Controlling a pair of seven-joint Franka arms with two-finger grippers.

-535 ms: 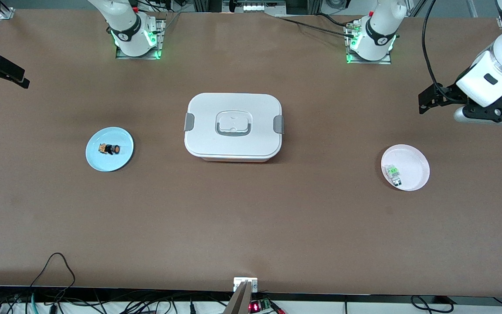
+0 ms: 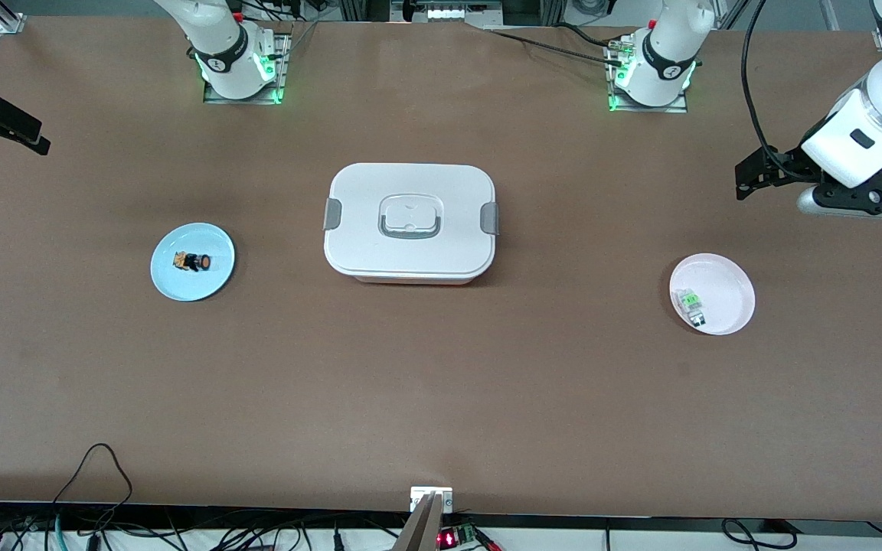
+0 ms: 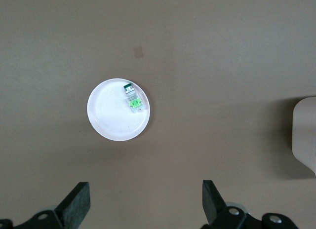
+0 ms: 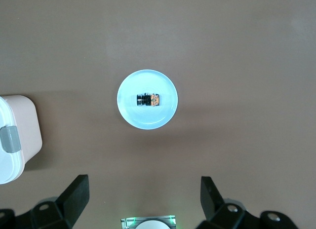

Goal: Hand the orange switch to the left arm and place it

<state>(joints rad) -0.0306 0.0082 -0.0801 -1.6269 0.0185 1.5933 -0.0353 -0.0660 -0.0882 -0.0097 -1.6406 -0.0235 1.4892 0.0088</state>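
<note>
We find the orange switch (image 2: 193, 261) lying on its side on a pale blue plate (image 2: 215, 279), at about the plate's middle, toward the right arm's end of the table. In the right wrist view the switch (image 4: 148, 99) rests on that plate (image 4: 163, 118) with its black round end and its orange end side by side, and nothing touches it.

The right gripper (image 4: 143, 202) hangs high over the table's edge at the right arm's end, well apart from the switch. Its fingers (image 4: 76, 192) stand spread wide and hold nothing; the switch and plate show in the gap between them, far below.

At the middle of the table sits the white box (image 2: 409, 264), lid on, grey latches at both short sides and a grey-rimmed handle recess in the lid. It lies between the blue plate and a pink plate (image 2: 732, 287) toward the left arm's end. On the pink plate rests a small clear and green part (image 2: 691, 302), close to the rim.

The left gripper (image 3: 145, 204) hangs over the table near that end, up above the pink plate (image 3: 106, 115) and apart from it. Its fingers (image 3: 79, 202) are also spread wide and empty. We see both arms waiting, away from the box.
</note>
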